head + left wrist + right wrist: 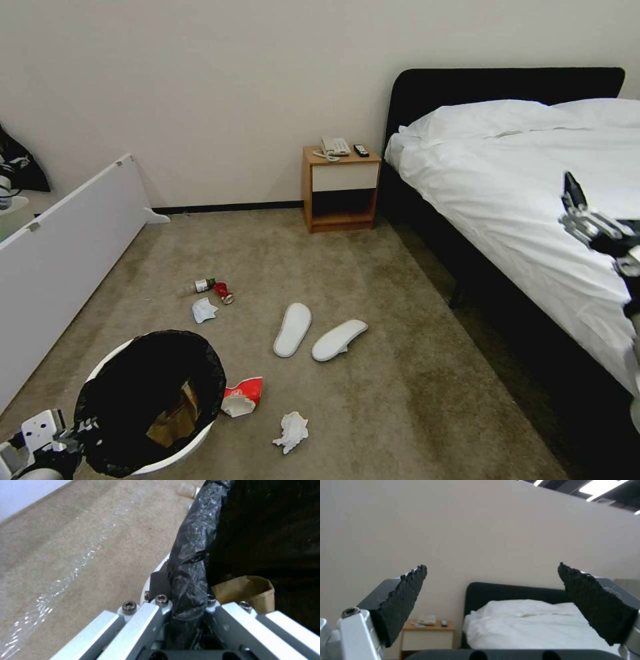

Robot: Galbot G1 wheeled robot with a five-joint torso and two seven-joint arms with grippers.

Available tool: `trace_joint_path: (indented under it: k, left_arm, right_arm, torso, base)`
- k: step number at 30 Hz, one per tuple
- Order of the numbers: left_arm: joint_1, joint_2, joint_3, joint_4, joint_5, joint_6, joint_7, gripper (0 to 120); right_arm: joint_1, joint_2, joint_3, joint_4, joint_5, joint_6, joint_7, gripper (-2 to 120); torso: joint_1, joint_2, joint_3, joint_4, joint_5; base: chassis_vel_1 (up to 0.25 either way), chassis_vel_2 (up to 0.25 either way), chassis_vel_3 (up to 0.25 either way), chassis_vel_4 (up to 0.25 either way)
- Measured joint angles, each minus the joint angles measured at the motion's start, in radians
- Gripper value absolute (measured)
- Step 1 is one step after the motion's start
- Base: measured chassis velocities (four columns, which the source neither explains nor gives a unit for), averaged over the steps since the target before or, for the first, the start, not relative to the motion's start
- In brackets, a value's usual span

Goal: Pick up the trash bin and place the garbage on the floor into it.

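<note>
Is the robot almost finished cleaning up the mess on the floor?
Not nearly. The left gripper is clamped on the trash bin rim, and a brown paper bag is inside. On the floor lie two slippers, a carton, crumpled paper, a bottle, a can and a mask. The right gripper moves open above the bed.

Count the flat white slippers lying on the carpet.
2. One flat white slipper lies mid-carpet, toe toward the wall; the second flat white slipper lies just to its right, angled toward the bed. Neither seems hidden.
</note>
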Motion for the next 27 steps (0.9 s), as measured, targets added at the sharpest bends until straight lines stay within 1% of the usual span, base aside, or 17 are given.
trace_joint_path:
  k: [2, 3, 5, 9, 11, 15, 16, 17, 18, 20, 21, 22, 23, 25, 26, 27]
  left_arm:
    - [-0.004, 0.000, 0.008, 0.000, 0.001, 0.000, 0.002, 2]
    - [-0.004, 0.000, 0.008, 0.000, 0.001, 0.000, 0.002, 2]
    - [-0.005, 0.003, 0.013, 0.000, 0.003, 0.000, 0.005, 2]
    - [-0.003, 0.010, 0.014, 0.000, 0.002, 0.000, 0.006, 2]
    - [0.000, 0.015, 0.014, 0.000, 0.001, 0.000, 0.009, 2]
    - [0.002, 0.017, 0.018, -0.001, 0.000, 0.000, 0.011, 2]
    - [0.002, 0.018, 0.018, -0.002, 0.000, 0.000, 0.012, 2]
    - [0.001, 0.019, 0.021, -0.002, 0.000, 0.000, 0.013, 2]
    - [0.001, 0.019, 0.021, -0.002, 0.000, 0.000, 0.013, 2]
    - [0.000, 0.018, 0.026, -0.002, 0.002, 0.000, 0.014, 2]
    - [0.000, 0.018, 0.026, -0.002, 0.002, 0.000, 0.014, 2]
    - [-0.001, 0.017, 0.027, -0.002, 0.003, 0.000, 0.015, 2]
    - [-0.001, 0.017, 0.027, -0.002, 0.003, 0.000, 0.015, 2]
    - [-0.002, 0.016, 0.030, -0.001, 0.007, 0.000, 0.017, 2]
    - [-0.002, 0.015, 0.031, 0.000, 0.009, 0.000, 0.017, 2]
    - [-0.002, 0.015, 0.031, 0.000, 0.009, 0.000, 0.017, 2]
  right_arm:
    - [-0.091, 0.041, 0.027, 0.042, -0.073, 0.029, 0.001, 100]
    - [-0.091, 0.041, 0.027, 0.042, -0.073, 0.029, 0.001, 100]
    - [-0.164, 0.071, 0.004, 0.055, -0.115, 0.045, 0.007, 100]
    - [-0.189, 0.078, -0.045, 0.043, -0.134, 0.045, 0.019, 100]
    - [-0.189, 0.087, -0.084, 0.023, -0.150, 0.036, 0.020, 100]
    - [-0.191, 0.087, -0.119, 0.010, -0.152, 0.015, 0.019, 100]
    - [-0.192, 0.085, -0.130, 0.006, -0.151, 0.007, 0.019, 100]
    - [-0.193, 0.077, -0.180, -0.011, -0.147, -0.016, 0.020, 100]
    - [-0.193, 0.077, -0.180, -0.011, -0.147, -0.016, 0.020, 100]
    - [-0.193, 0.071, -0.260, -0.032, -0.124, -0.053, 0.034, 100]
    - [-0.193, 0.071, -0.260, -0.032, -0.124, -0.053, 0.034, 100]
    - [-0.189, 0.066, -0.310, -0.043, -0.095, -0.081, 0.044, 100]
    - [-0.189, 0.066, -0.310, -0.043, -0.095, -0.081, 0.044, 100]
    - [-0.170, 0.054, -0.365, -0.060, -0.042, -0.126, 0.060, 100]
    - [-0.155, 0.044, -0.394, -0.070, 0.003, -0.157, 0.071, 100]
    - [-0.155, 0.044, -0.394, -0.070, 0.003, -0.157, 0.071, 100]
  torso:
    - [0.000, 0.000, 0.000, -0.0002, -0.0001]
    - [0.000, 0.000, 0.000, -0.0002, -0.0001]
    - [0.000, 0.000, 0.000, -0.0002, -0.0001]
    - [0.000, 0.000, 0.000, -0.0002, 0.0000]
    - [0.000, 0.000, 0.000, 0.0000, 0.0001]
    - [0.000, 0.000, 0.000, -0.0001, 0.0000]
    - [0.000, 0.000, 0.000, -0.0001, -0.0001]
    - [0.000, 0.000, 0.000, -0.0002, 0.0000]
    - [0.000, 0.000, 0.000, -0.0002, 0.0000]
    - [0.000, 0.000, 0.000, -0.0001, 0.0001]
    - [0.000, 0.000, 0.000, -0.0001, 0.0001]
    - [0.000, 0.000, 0.000, -0.0002, 0.0002]
    - [0.000, 0.000, 0.000, -0.0002, 0.0002]
    - [0.000, 0.000, 0.000, -0.0002, 0.0001]
    - [0.000, 0.000, 0.000, -0.0002, 0.0001]
    - [0.000, 0.000, 0.000, -0.0002, 0.0001]
  base:
    - [0.000, 0.000, 0.000, 0.000]
    - [0.000, 0.000, 0.000, 0.000]
    - [0.000, 0.000, 0.000, 0.000]
    - [0.000, 0.000, 0.000, 0.000]
    - [0.000, 0.000, 0.000, 0.000]
    - [0.000, 0.000, 0.000, 0.000]
    - [0.000, 0.000, 0.000, 0.000]
    - [0.000, 0.000, 0.000, 0.000]
    - [0.000, 0.000, 0.000, 0.000]
    - [0.000, 0.000, 0.000, 0.000]
    - [0.000, 0.000, 0.000, 0.000]
    - [0.000, 0.000, 0.000, 0.000]
    - [0.000, 0.000, 0.000, 0.000]
    - [0.000, 0.000, 0.000, 0.000]
    - [0.000, 0.000, 0.000, 0.000]
    - [0.000, 0.000, 0.000, 0.000]
